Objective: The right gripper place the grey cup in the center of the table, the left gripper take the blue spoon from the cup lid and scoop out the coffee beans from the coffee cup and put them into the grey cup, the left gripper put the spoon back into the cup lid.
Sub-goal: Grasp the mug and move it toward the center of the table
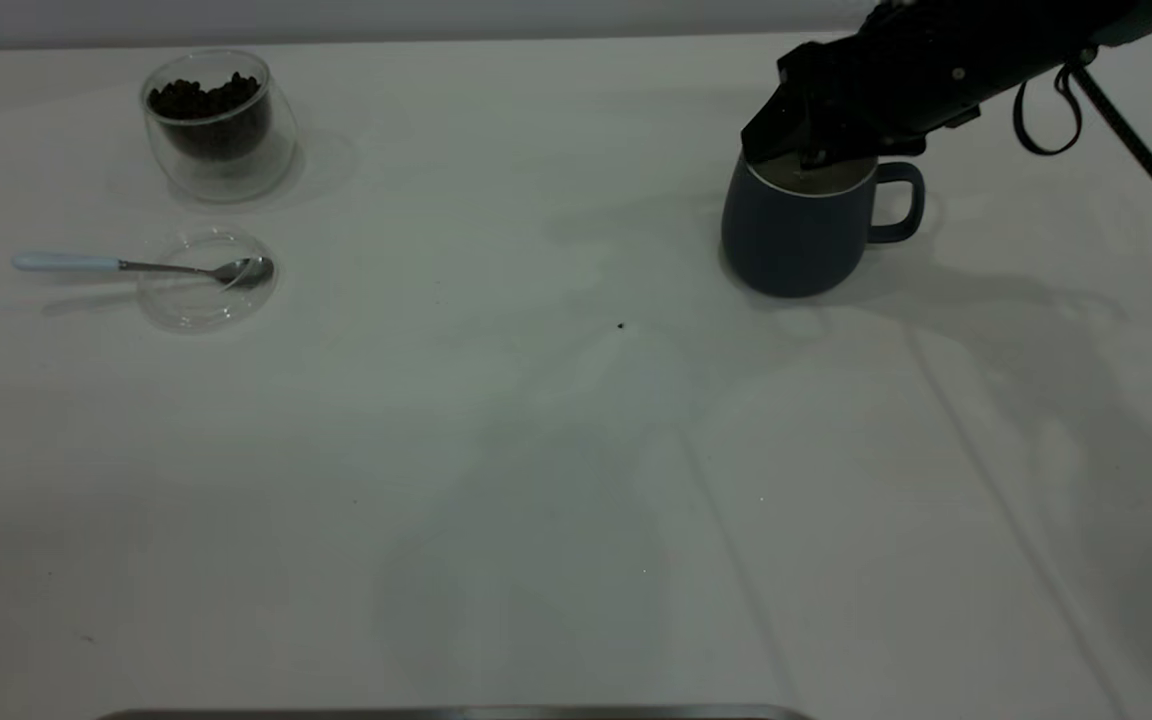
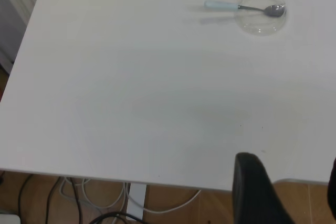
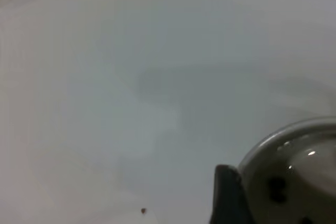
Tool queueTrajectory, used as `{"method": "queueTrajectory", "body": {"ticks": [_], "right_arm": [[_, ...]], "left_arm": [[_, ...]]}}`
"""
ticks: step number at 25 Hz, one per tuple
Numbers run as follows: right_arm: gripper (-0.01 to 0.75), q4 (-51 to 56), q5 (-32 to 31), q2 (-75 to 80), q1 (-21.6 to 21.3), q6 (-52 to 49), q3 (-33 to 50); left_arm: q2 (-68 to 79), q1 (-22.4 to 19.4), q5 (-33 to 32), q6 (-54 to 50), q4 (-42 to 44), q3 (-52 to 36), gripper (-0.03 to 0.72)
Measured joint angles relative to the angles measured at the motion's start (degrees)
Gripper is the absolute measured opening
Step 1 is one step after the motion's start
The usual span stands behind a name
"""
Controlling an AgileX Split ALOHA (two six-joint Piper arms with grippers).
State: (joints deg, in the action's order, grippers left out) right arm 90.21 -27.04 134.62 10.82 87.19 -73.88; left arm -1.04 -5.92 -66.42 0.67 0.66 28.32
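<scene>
The grey cup stands upright on the white tabletop toward the far right, well apart from the centre, its loop handle pointing right in the exterior view. The right gripper comes in from the upper right and sits over the cup's mouth, covering most of the rim; in the right wrist view 1 dark finger lies against the outside of the pale rim of the cup, which suggests the jaws straddle the wall, but how tightly they close on it cannot be told. On the far left stands the coffee cup, a clear double-walled glass with a heap of coffee beans inside. Just in front of it lies the cup lid, flat on the tabletop, and the blue spoon rests across it, its metal bowl on the lid's right edge and its pale handle reaching out leftward past the rim. 1 tiny dark speck lies alone near the middle of the tabletop. The left gripper hangs off the tabletop's edge, well away from the spoon and lid; 2 dark fingers show with a wide gap between them, the jaws spread and holding nothing.
</scene>
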Motion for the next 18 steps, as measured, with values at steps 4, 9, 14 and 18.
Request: {"method": "queueTrajectory", "body": {"ticks": [4, 9, 14, 18], "right_arm": [[0.453, 1.49, -0.93, 1.04, 0.16, -0.33, -0.41], [0.453, 1.77, 0.09, 2.78, 2.25, -0.25, -0.47], [0.453, 2.69, 1.56, 3.03, 5.27, 0.02, -1.35], [0.453, 2.74, 2.51, 3.82, 7.42, -0.17, -3.3]], "left_arm": [[0.0, 0.0, 0.0, 0.0, 0.0, 0.0, 0.408], [0.0, 0.0, 0.0, 0.0, 0.0, 0.0, 0.408], [0.0, 0.0, 0.0, 0.0, 0.0, 0.0, 0.408], [0.0, 0.0, 0.0, 0.0, 0.0, 0.0, 0.408]]}}
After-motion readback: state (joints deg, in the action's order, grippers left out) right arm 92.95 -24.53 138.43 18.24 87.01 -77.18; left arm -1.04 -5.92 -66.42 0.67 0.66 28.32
